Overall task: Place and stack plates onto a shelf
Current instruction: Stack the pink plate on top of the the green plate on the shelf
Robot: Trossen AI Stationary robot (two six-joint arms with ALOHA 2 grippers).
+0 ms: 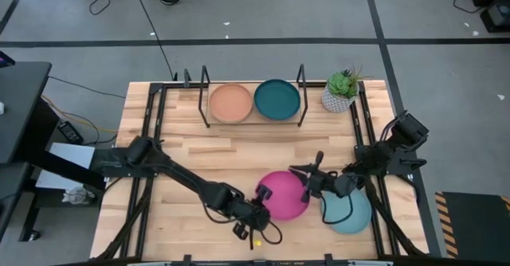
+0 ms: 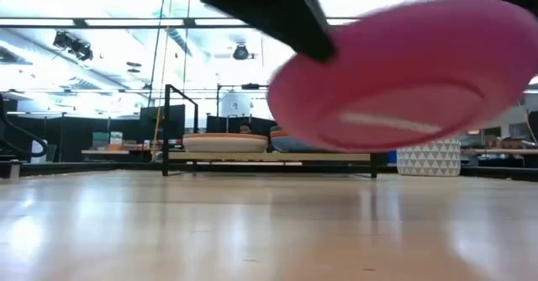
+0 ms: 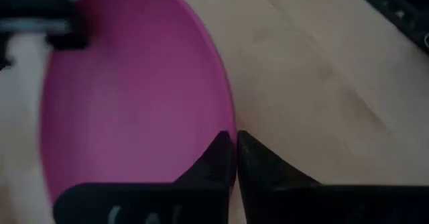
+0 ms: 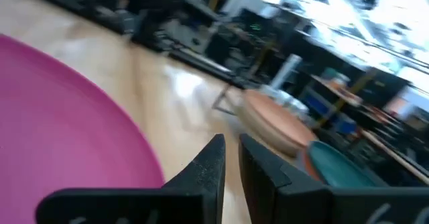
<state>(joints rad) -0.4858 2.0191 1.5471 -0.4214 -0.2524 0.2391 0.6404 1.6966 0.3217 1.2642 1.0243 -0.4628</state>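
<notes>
Light wood planks make up the table (image 1: 183, 158), with grey floor around it and a bright workshop room beyond in the low view. At the table's far edge stands the shelf (image 1: 253, 123), already carrying 2 plates side by side: the orange plate (image 1: 230, 103) and the dark teal plate (image 1: 277, 99). A small potted plant (image 1: 341, 92) sits just beside the shelf's right end.

Near the front edge, the pink plate (image 1: 284, 194) is off the tabletop; the low view shows it tilted in the air. The left gripper (image 1: 261, 196) is at its left rim, and in the left wrist view its fingers are pinched together on that rim. The right gripper (image 1: 307, 185) is at the opposite rim, its fingers nearly together; whether they actually clamp the rim is hard to say. A light teal plate (image 1: 351, 210) lies on the table under the right arm.

The step in hand looks like carrying the pink plate toward the shelf. Next, it probably needs levelling and lowering centred onto 1 of the 2 plates there, clear of the black uprights.
</notes>
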